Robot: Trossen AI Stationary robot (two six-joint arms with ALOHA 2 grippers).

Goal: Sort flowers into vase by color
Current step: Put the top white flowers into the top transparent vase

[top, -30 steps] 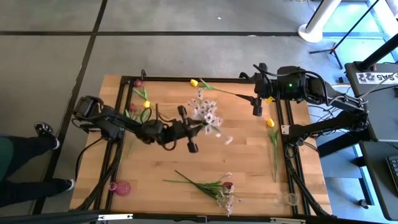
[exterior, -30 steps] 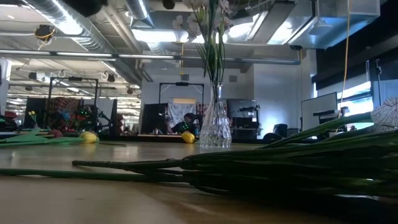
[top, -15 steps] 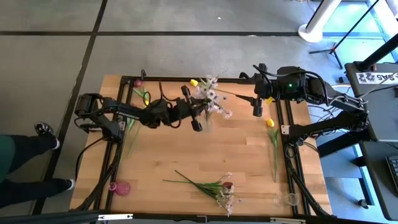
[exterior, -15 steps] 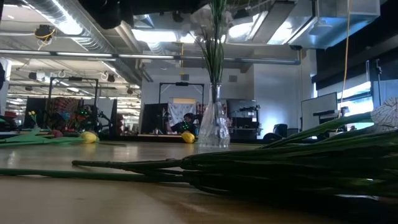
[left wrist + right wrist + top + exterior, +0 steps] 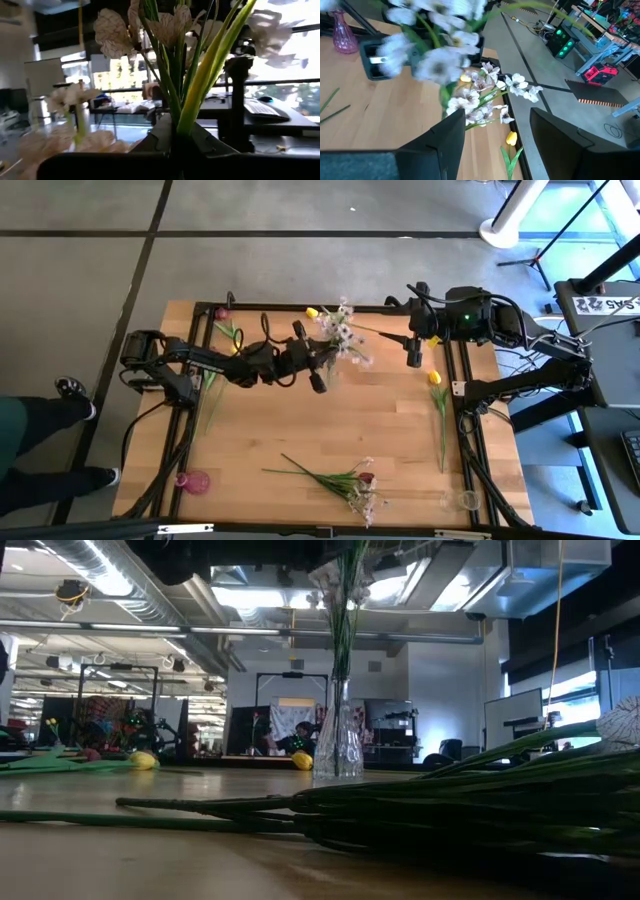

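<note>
A thin green-stemmed spray (image 5: 343,340) of papery white blossoms stands in a faceted glass vase (image 5: 337,745). The left gripper (image 5: 315,365) is clenched on its stems; the right gripper (image 5: 414,348) waits apart, released.

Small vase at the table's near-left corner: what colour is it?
Pink. The small vase is translucent pink glass, seen best in the right wrist view.

Wooden table (image 5: 300,430) with scattered flowers (image 5: 345,478), vases (image 5: 195,481)

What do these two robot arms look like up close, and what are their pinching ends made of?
Both arms are dark, slim and jointed, with black cables looping alongside. The right arm's wrist housing shows a small green light. Each ends in a tool, the left tool and the right tool, with two flat, dark, blocky fingers.
</note>
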